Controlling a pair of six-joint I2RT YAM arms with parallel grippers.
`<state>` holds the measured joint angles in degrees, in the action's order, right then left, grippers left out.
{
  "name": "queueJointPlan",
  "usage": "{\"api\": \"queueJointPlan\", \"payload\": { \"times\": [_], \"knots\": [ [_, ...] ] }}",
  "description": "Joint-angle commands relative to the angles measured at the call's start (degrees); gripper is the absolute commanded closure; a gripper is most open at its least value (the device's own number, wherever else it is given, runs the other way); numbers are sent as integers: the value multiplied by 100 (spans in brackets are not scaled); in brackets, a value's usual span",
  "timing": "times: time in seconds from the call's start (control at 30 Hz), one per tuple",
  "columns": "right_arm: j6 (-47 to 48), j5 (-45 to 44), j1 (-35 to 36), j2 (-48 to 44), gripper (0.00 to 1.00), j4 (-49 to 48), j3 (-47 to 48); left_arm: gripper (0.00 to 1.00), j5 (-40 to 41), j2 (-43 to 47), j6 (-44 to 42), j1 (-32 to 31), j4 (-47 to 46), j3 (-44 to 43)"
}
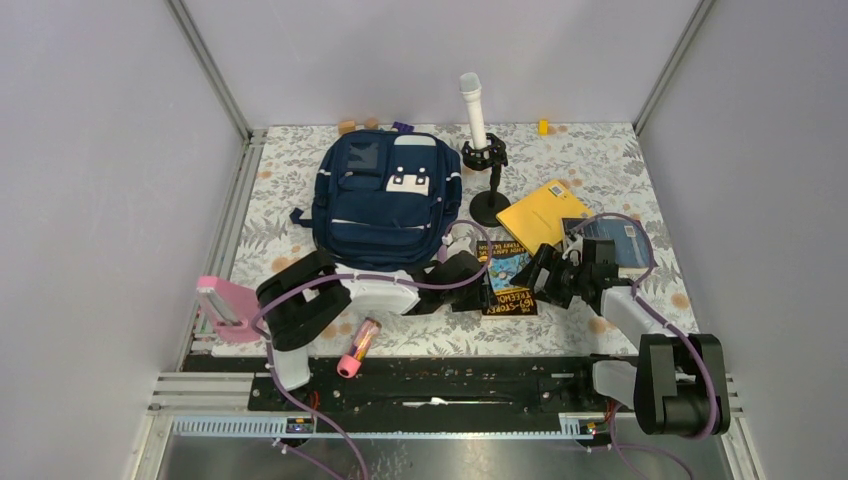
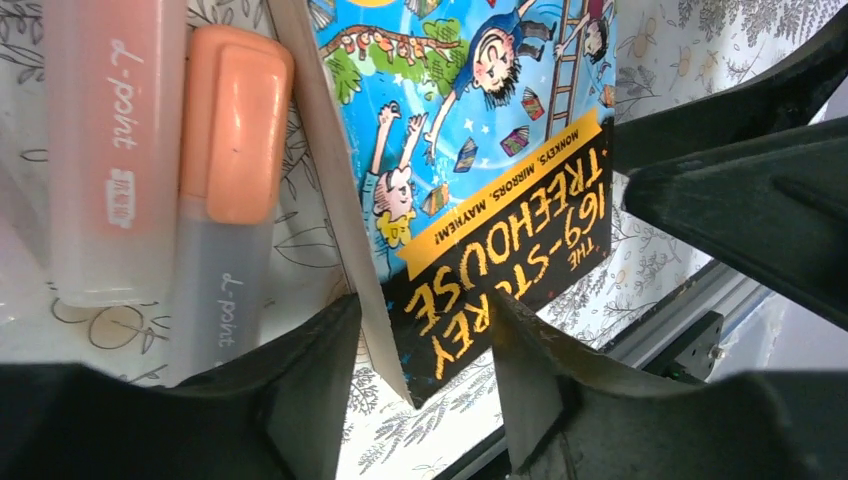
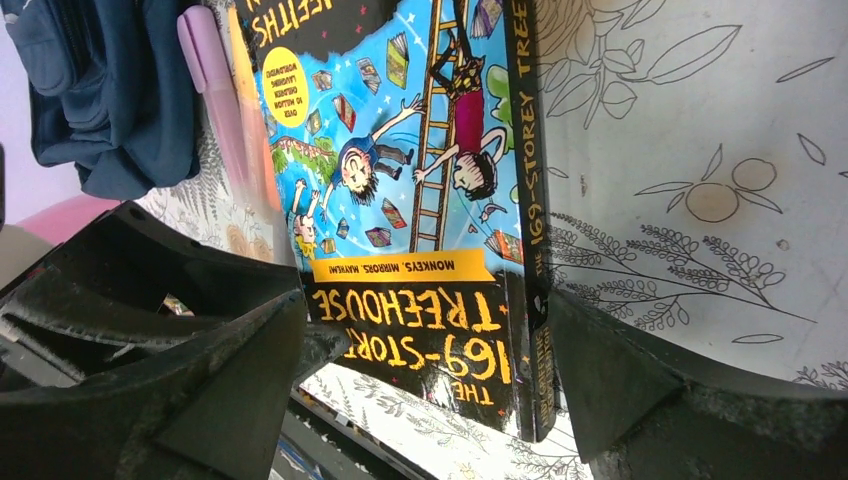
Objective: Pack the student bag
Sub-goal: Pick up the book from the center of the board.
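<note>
The student bag, navy with white patches, lies flat at the back of the table; a fold of it shows in the right wrist view. In front of it lies a paperback, "The 169-Storey Treehouse". My left gripper comes at the paperback from the left. Its jaws are partly closed around the book's near corner, one finger at the page edge, the other over the cover. My right gripper stands open at the right, its fingers straddling the book's lower end by the spine.
Two orange highlighters lie left of the paperback. A yellow book and a dark book sit to the right. A microphone on a stand rises behind. A pink case and a pink tube lie front left.
</note>
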<state>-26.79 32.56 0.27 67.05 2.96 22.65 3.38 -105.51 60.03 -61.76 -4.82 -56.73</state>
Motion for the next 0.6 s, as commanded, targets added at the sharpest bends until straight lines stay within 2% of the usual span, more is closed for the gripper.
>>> {"api": "queueJointPlan", "payload": {
  "times": [0.0, 0.2, 0.4, 0.57],
  "knots": [
    [-108, 912, 8, -23, 4, 29, 186, 52, -53, -67, -245, 66, -536, 142],
    [-790, 1675, 9, -374, 7, -606, 151, 58, -438, -84, -402, 127, -996, 375],
    [-1057, 1708, 8, -780, 9, -658, 200, 60, -708, -23, -390, 173, -1509, 727],
    [-795, 1650, 8, -314, 10, -602, 129, 60, -884, -97, -425, 172, -1695, 742]
  ]
}}
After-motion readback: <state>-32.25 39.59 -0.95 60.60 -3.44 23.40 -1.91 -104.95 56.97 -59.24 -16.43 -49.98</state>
